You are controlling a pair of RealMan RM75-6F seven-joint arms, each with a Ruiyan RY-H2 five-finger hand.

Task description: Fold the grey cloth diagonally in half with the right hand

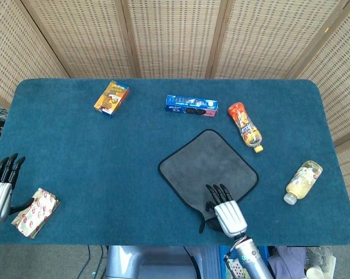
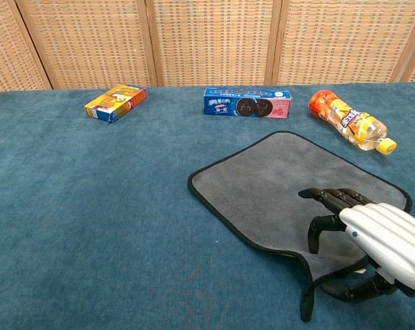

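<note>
The grey cloth (image 1: 206,163) (image 2: 283,182), edged in black, lies turned like a diamond on the blue table, right of centre. My right hand (image 1: 227,212) (image 2: 376,237) is at its near corner, fingers on top and thumb underneath. It grips that corner, which is raised off the table and curls under at its edge (image 2: 309,292). The rest of the cloth lies flat. Only the head view shows my left hand (image 1: 0,186), at the far left edge with its fingers spread and holding nothing.
A yellow-orange box (image 1: 111,97) (image 2: 115,101), a blue cookie pack (image 1: 191,105) (image 2: 247,102) and an orange bottle (image 1: 245,126) (image 2: 348,121) lie beyond the cloth. A pale bottle (image 1: 303,181) lies to its right. A red-and-white snack packet (image 1: 35,212) sits by my left hand.
</note>
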